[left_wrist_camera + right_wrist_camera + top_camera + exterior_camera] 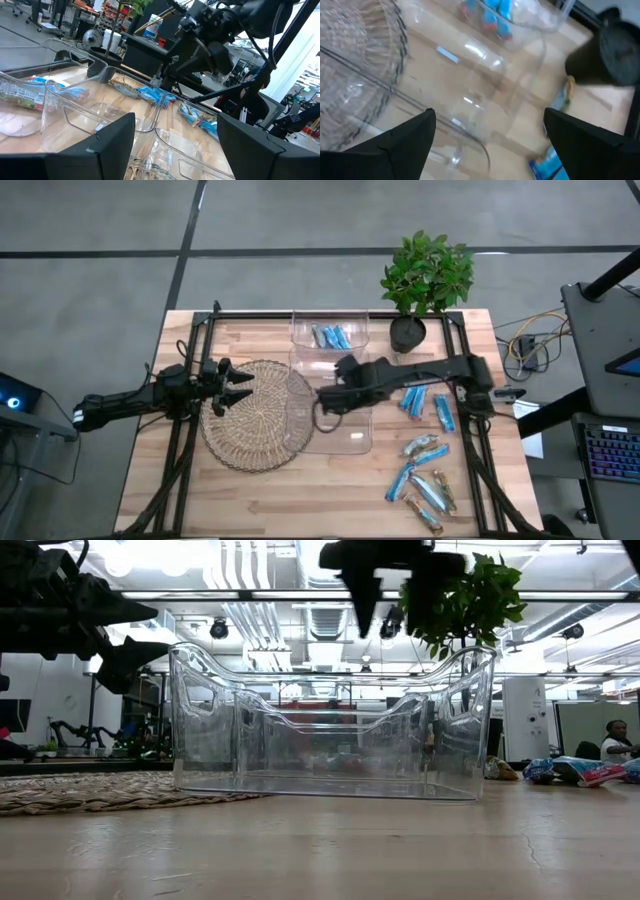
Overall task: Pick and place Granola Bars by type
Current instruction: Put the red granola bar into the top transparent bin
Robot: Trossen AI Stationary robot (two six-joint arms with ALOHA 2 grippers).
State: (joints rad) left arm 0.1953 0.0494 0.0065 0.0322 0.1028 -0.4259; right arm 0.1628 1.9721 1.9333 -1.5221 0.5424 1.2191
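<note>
Wood table [330, 500], grey floor beyond. Near, at 5 o'clock, loose bars [425, 475] in shiny blue and tan wrappers, about 9 lying scattered. Right gripper [328, 402] wide open, empty, over the near bin [335, 442]. Left gripper [238, 388] wide open above the mat [255, 430]. At 12 o'clock, the far bin [305, 330] holds roughly 3 blue bars [332, 336]. 3 bins, 1 plant [425, 270].

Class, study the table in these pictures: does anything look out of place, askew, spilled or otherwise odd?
Nothing looks damaged. The unsorted granola bars lie scattered at mixed angles on the table's right side, as expected mid-sort. Only the far clear bin holds blue bars; the near bin looks empty, with the right end effector open above it.
</note>
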